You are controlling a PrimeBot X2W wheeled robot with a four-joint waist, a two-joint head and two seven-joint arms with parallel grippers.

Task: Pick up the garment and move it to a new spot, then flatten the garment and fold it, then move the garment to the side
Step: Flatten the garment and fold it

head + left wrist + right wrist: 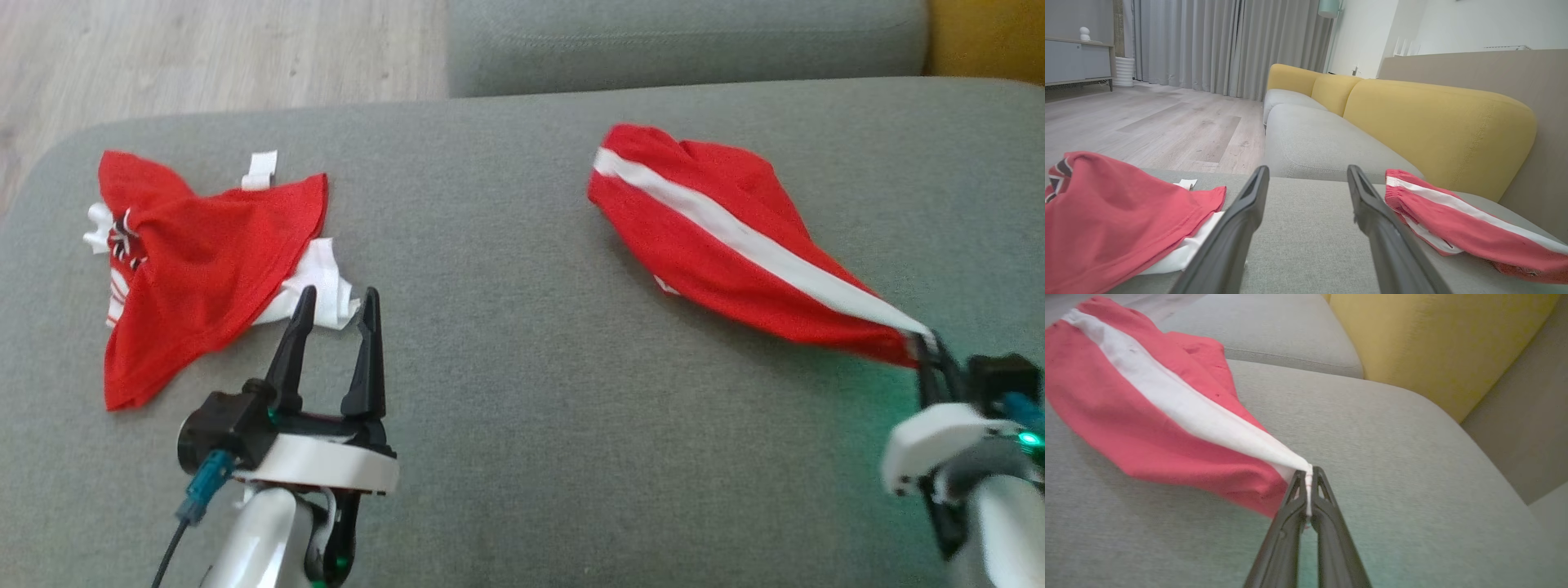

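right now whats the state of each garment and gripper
striped garment: unfolded and bunched, one end pinched in the right gripper
crumpled garment: loose heap on the sofa seat, not held
left gripper: open, holding nothing, at the crumpled garment's edge
right gripper: shut on the striped garment

Left fingers (292,343) apart — right fingers (1288,522) pinched

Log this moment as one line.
right gripper: shut on striped garment corner | left gripper: open, holds nothing, beside crumpled garment | surface: grey cushion
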